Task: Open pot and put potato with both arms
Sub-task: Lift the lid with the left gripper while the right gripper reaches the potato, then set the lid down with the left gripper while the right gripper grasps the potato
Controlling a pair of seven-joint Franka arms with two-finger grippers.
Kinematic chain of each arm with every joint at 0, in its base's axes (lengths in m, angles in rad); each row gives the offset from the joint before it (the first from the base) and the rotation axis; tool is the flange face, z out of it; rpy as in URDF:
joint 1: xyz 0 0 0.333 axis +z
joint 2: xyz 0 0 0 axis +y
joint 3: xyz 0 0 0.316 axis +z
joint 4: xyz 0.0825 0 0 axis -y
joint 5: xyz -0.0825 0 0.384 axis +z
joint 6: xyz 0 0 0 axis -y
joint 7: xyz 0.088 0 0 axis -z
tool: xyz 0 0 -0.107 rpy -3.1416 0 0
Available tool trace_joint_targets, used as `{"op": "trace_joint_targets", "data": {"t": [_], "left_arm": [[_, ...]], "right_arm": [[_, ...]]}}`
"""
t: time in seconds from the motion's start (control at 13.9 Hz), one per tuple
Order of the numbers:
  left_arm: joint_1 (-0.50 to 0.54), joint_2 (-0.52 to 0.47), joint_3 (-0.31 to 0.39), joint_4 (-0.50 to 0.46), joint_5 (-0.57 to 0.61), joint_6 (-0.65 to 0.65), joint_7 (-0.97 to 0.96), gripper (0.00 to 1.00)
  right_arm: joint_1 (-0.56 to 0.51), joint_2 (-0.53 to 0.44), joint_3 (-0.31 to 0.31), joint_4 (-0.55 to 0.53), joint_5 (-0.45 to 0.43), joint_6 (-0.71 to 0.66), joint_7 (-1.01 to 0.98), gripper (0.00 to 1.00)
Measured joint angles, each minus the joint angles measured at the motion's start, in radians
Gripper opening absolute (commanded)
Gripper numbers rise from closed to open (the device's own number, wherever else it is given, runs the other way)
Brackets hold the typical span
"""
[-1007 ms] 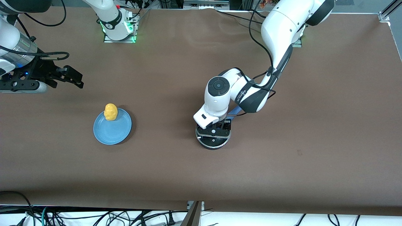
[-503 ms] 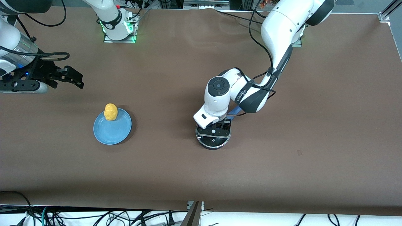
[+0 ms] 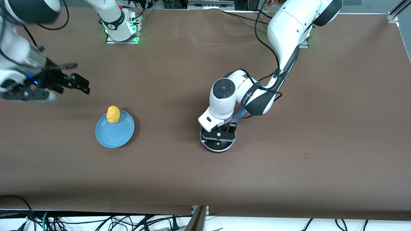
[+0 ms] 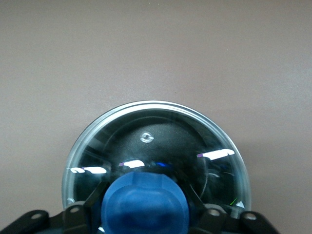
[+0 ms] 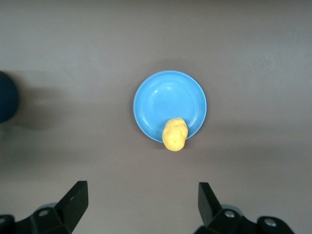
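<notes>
- Black pot near mid-surface, at 3 o'clock from the plate in the front view and well apart from it; blue handle sticking out toward 1 o'clock, mostly hidden under the left arm.
- Glass lid seated on the pot, so not opened yet.
- Left gripper down on the lid, fingers either side of the blue knob and seemingly closed against it; contact judged from the left wrist view, not certain.
- Yellow-orange potato perched on the plate's rim at about 11 o'clock, partly overhanging the brown surface.
- Right gripper up over bare surface toward the right arm's end, fingers spread wide, holding nothing.
- Key relation: potato at roughly 4 o'clock from the right gripper, near; right arm clearly the closer one, left arm busy at the pot.
- Potato long axis roughly crosswise to the line joining the two right fingers, so likely closing across the narrow width.
- Likely order: lift lid first, then bring the potato over.
- Risk: rim perch, possible roll off the plate on a nudge.
</notes>
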Motion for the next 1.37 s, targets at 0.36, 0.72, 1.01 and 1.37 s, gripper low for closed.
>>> {"op": "trace_joint_targets", "data": {"t": [0.36, 0.72, 1.01, 1.37], "left_arm": [[0.011, -0.041, -0.001, 0.004, -0.001, -0.050, 0.001, 0.65], [0.100, -0.115, 0.002, -0.022, -0.049, -0.088, 0.189, 0.65], [0.259, -0.212, 0.006, -0.165, -0.067, -0.092, 0.495, 0.62], [0.413, -0.327, 0.015, -0.391, -0.139, -0.090, 0.585, 0.62]], "right_arm": [[-0.009, 0.163, -0.007, -0.006, -0.015, 0.003, 0.000, 1.00], [-0.020, 0.232, -0.021, -0.191, -0.022, 0.180, 0.000, 1.00], [-0.022, 0.234, -0.023, -0.328, -0.022, 0.317, 0.000, 0.99], [-0.023, 0.287, -0.026, -0.355, -0.022, 0.426, 0.000, 0.99]]}}
